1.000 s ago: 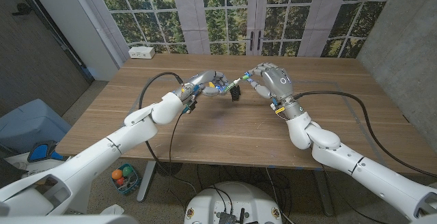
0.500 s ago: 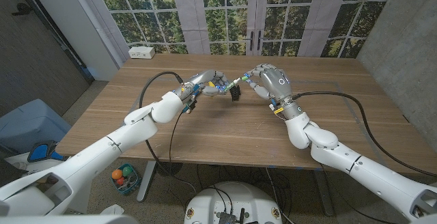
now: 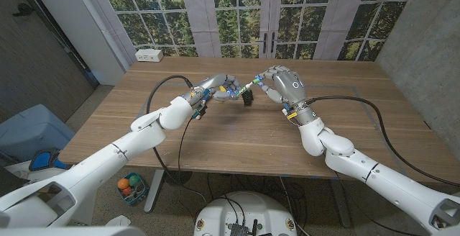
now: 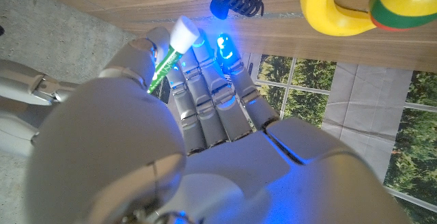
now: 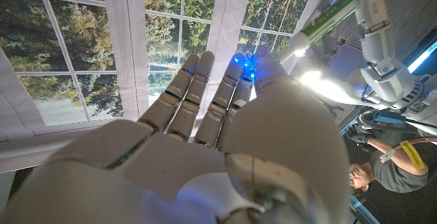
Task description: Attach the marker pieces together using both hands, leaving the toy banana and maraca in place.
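Upper centre of frame, above the tabletop: marker cap pinched in right hand, left hand gripping its mate. Align axes, push straight, keep clear of banana.

Bare wooden table lies open toward 6 o'clock; a small black object stands between the hands.

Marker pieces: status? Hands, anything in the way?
Left hand and right hand raised, both on green marker. Cap seating unclear. Toy banana, maraca on table, untouched.
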Controlling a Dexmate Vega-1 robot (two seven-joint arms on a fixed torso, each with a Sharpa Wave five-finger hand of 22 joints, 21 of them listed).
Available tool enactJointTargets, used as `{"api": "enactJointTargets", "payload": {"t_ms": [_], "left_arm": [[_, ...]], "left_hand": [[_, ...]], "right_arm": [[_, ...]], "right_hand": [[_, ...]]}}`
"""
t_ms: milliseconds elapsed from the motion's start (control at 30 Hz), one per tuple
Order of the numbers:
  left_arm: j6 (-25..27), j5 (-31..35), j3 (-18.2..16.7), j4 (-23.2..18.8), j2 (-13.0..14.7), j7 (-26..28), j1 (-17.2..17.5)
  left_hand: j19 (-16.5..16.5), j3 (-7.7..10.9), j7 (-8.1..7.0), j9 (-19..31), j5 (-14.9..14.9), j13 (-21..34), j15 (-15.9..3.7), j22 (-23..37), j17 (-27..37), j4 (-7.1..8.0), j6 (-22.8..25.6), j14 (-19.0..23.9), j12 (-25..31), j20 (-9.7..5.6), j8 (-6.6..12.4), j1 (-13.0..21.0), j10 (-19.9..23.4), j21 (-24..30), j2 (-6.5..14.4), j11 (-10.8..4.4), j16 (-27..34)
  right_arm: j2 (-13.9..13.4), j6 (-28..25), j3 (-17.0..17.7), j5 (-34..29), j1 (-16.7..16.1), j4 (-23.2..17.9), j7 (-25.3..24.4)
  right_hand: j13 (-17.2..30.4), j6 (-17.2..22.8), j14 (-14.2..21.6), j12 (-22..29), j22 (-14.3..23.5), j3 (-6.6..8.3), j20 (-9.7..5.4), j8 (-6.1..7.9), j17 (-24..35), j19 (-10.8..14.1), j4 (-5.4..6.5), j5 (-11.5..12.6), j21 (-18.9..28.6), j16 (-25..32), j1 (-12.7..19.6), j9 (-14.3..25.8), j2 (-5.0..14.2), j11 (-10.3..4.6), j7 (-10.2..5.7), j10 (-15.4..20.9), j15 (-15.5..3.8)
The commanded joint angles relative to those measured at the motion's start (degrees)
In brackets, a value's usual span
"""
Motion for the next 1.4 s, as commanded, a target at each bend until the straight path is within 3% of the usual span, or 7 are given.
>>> {"api": "enactJointTargets", "payload": {"t_ms": [33,900,1400], "left_arm": [[0.2,0.2,-0.1,-0.4,0.0,0.2,0.3],[0.7,0.3,-0.3,-1.3,0.0,0.6,0.8],[0.7,-1.9,-1.0,-1.1,-0.2,0.2,1.0]], "left_hand": [[-0.3,9.49,-0.26,29.1,0.4,42.4,-4.8,0.0,0.3,9.06,0.1,3.8,0.4,-3.38,0.46,0.1,7.5,0.5,0.3,-6.96,0.5],[-0.6,10.27,-0.17,28.7,0.2,42.4,-4.8,0.0,0.6,9.06,-0.1,3.9,0.5,-3.33,1.02,-0.2,7.5,1.1,0.2,-6.96,0.5],[-0.4,10.65,-0.2,28.2,0.1,42.5,-4.81,0.0,0.8,9.02,-0.1,4.0,0.7,-3.28,1.2,-0.3,7.7,1.7,0.1,-6.94,0.5]], "right_arm": [[-0.2,0.4,0.1,0.1,-0.2,-0.8,-0.6],[-0.4,2.0,-1.3,-1.3,0.2,0.1,1.3],[-0.1,3.0,-1.8,-1.8,0.4,0.3,-0.2]], "right_hand": [[0.3,7.7,0.4,-0.1,0.2,-0.08,-1.21,0.34,0.3,-0.2,-0.05,0.2,0.4,-0.4,0.1,0.6,0.38,-0.14,-0.05,0.3,-10.23],[0.5,7.9,0.6,-0.4,0.2,-0.33,-1.29,0.29,0.7,-0.3,-0.09,0.2,0.8,-0.9,0.3,0.6,0.33,-0.15,-0.02,0.5,-10.24],[0.5,8.3,0.7,-0.8,0.1,-0.36,-1.0,0.31,0.9,-0.3,-0.19,0.2,1.2,-1.3,0.6,0.5,0.3,-0.16,0.03,0.7,-10.19]]}}
